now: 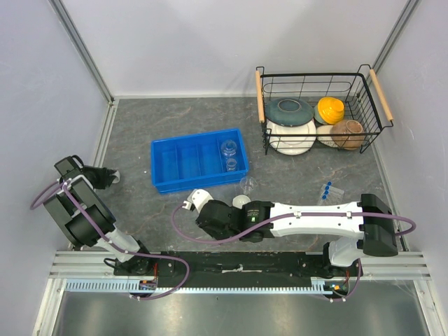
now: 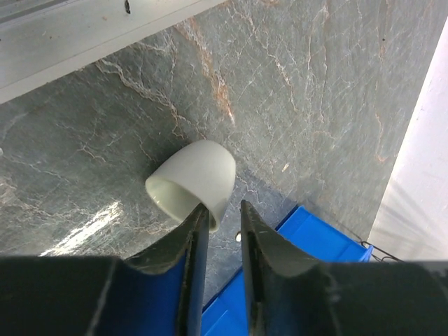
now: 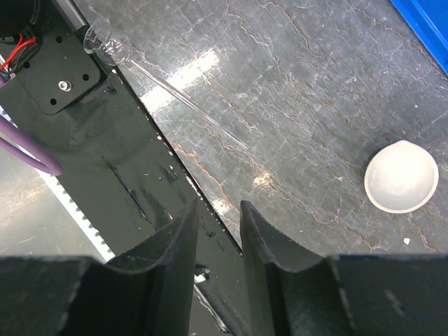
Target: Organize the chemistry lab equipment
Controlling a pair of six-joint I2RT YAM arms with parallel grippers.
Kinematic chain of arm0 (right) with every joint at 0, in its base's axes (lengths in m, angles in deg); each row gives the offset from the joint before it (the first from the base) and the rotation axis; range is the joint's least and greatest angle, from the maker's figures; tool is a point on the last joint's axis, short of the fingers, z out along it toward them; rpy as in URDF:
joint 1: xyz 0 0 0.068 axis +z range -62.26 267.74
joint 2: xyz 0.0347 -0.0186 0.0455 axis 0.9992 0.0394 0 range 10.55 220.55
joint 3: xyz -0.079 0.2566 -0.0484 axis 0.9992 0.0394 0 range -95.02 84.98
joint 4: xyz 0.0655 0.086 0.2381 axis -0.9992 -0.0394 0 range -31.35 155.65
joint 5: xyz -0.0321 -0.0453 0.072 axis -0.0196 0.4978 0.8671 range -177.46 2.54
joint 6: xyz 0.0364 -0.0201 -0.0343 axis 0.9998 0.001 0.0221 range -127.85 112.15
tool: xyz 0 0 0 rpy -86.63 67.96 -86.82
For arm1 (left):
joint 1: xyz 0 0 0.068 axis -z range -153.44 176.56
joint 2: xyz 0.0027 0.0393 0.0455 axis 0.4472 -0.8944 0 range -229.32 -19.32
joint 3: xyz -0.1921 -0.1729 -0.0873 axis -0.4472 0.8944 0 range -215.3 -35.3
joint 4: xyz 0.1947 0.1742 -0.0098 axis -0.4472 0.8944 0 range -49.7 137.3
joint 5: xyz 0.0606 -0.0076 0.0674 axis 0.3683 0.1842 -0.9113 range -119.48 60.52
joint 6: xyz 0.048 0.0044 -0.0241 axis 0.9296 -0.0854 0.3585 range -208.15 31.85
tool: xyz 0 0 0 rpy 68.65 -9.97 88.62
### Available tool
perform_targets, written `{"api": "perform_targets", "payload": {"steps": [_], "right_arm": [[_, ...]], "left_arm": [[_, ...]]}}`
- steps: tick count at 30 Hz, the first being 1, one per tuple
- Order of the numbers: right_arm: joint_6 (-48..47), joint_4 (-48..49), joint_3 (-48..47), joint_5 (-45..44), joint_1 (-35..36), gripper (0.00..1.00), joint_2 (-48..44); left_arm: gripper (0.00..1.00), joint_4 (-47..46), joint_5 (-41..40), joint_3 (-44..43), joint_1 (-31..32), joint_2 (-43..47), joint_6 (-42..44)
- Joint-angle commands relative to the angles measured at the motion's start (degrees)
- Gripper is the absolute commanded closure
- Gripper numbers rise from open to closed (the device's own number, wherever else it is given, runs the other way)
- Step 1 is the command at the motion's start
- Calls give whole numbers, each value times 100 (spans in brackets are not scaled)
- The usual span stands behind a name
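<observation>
One tiny white cup [image 2: 199,171] lies on its side near the table's [image 1: 140,126] left wall. The left gripper [image 2: 222,206] has one finger at the cup's rim and the other just beside its wall, but I cannot tell whether the cup is pinched. There are three clear beakers: two [image 1: 229,155] stand in the right compartment of the blue tray [image 1: 168,159], and the third beaker [image 1: 247,184] is just in front of the tray. One white round dish [image 3: 401,176] sits beside that one. The blue-capped tubes [image 1: 327,189], about three, lie well to the right. One thin glass rod [image 3: 182,98] crosses from the black base plate [image 3: 105,140] onto the table. The right gripper [image 3: 217,206] hangs over the plate's edge, its fingers narrowly parted and grasping nothing. One wire basket [image 1: 311,74] fills the far right corner. Bare table lies between the tray and the left wall.
</observation>
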Motion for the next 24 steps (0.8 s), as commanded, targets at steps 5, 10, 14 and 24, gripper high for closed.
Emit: {"api": "perform_targets", "payload": {"steps": [5,10,14,24], "right_arm": [[241,126,130,-140,121,64,-273],[276,135,166,-202,174,64,-308],[302,144,218,-246,191,65,-343],[407,39,271,-1106,227,66,-668]], "left_arm": [[98,-16,59,1,21,234,303],[98,-7,7,72,108,594,400],[98,98,85,89,240,989,435],[98,1152,1060,-719,320,1798,962]]}}
